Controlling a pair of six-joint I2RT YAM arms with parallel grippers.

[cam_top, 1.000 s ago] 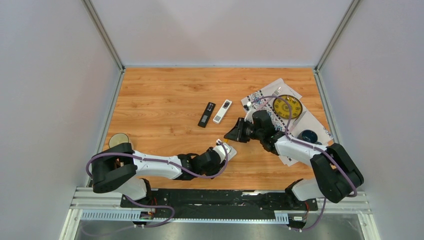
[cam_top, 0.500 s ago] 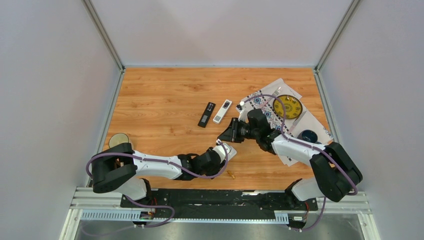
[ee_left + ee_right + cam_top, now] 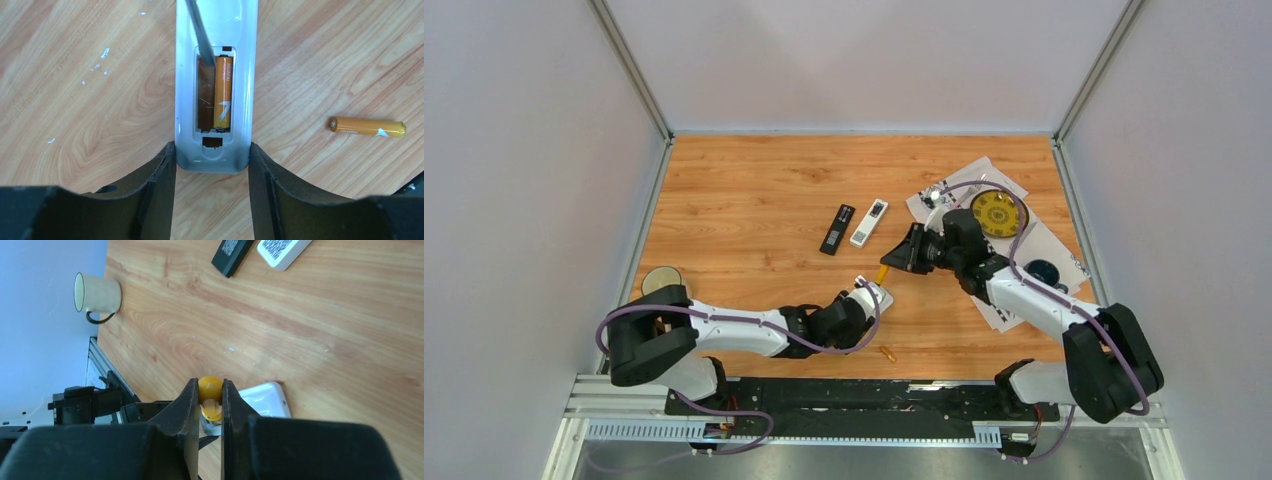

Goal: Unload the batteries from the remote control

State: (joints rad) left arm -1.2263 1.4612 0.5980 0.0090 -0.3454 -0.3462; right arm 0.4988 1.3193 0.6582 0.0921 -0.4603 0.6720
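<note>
My left claw (image 3: 212,162) clamps the white plastic remote control (image 3: 242,30); its orange cylindrical battery (image 3: 223,92) lies lengthwise ahead, beside the yellow-handled screwdriver (image 3: 197,27) my right claw (image 3: 210,390) grips.

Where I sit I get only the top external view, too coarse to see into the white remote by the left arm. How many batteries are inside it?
Observer: One. The left wrist view shows a single orange-gold cylindrical battery in one slot of the white plastic remote control, whose compartment is open. The slot beside it is empty.
Operator: What is the right tool doing?
Observer: The right tool is shut on a yellow-handled screwdriver. The screwdriver's grey metal blade reaches into the far end of the empty slot.
Operator: Is the remote secured?
Observer: Yes. The left tool clamps its near end from both sides.
</note>
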